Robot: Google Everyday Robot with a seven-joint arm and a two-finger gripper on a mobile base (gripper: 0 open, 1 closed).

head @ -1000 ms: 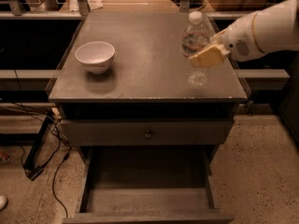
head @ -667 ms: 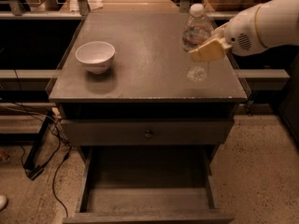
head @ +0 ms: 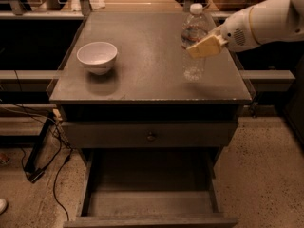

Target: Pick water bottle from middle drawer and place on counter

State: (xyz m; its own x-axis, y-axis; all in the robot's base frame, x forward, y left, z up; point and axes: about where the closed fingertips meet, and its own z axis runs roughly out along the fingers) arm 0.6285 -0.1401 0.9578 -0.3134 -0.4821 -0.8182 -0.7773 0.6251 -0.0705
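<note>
At upper right the gripper [head: 203, 46], apparently clasping the clear white-capped plastic water bottle [head: 192, 31], had edged it up-frame over the flat grey counter [head: 147, 56]; release remained.

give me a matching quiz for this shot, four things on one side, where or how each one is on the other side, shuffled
Things:
1. water bottle
2. white bowl
3. middle drawer
4. hand

Places or states:
a. pulled open, bare bottom showing
b. on the left part of the counter
c. upright at the counter's right part
d. reaching in from the right, closed on the bottle's middle

Pairs: 1-c, 2-b, 3-a, 4-d
</note>
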